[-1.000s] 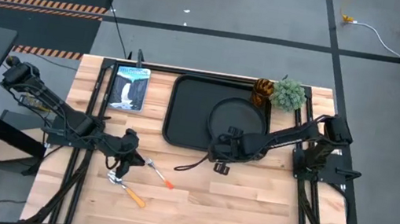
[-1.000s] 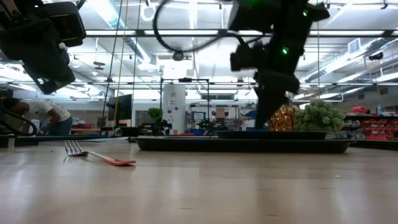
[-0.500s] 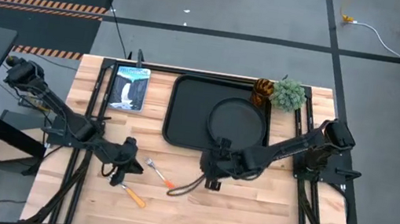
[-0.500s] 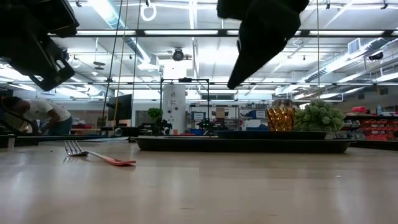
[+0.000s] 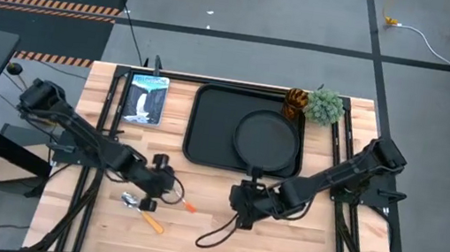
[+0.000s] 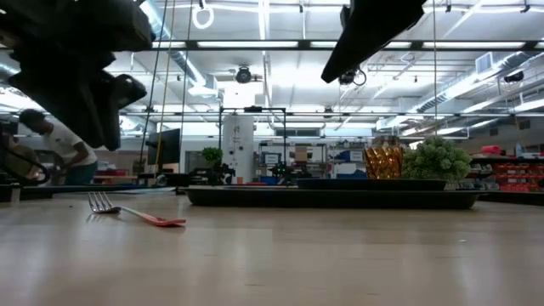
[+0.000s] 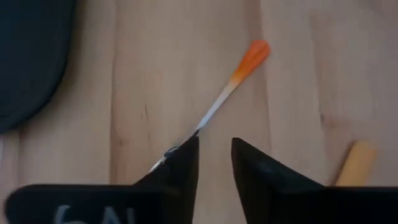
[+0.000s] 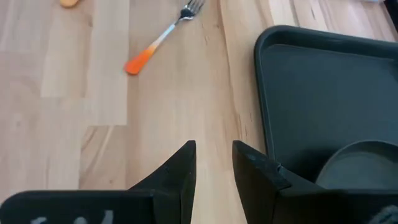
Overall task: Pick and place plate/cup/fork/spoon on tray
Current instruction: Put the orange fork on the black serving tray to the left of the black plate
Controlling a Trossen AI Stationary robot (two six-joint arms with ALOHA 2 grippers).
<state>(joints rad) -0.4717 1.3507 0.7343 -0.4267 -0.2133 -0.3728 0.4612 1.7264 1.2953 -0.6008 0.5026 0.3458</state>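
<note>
The black plate (image 5: 267, 141) lies flat inside the black tray (image 5: 207, 123), on its right half. The amber cup (image 5: 296, 102) stands at the tray's far right corner. The fork (image 5: 187, 202) lies on the wood near the left front, with the spoon (image 5: 146, 213) just nearer. My left gripper (image 5: 164, 185) hovers above the fork's tine end, fingers narrowly open (image 7: 215, 152), clear of the table in the low view (image 6: 85, 85). My right gripper (image 5: 240, 203) is narrowly open and empty (image 8: 214, 155), in front of the tray's near edge.
A fuzzy green plant (image 5: 326, 106) stands right of the cup. A blue-white picture panel (image 5: 145, 97) lies left of the tray. A black cable (image 5: 218, 232) loops in the air by the right gripper. A person shows in the room beyond (image 6: 55, 153).
My right gripper has drawn back from the plate's near rim toward the table's near edge, and the plate stays on the tray. My left gripper has come down a little, still above the fork. Fork and spoon have not moved.
</note>
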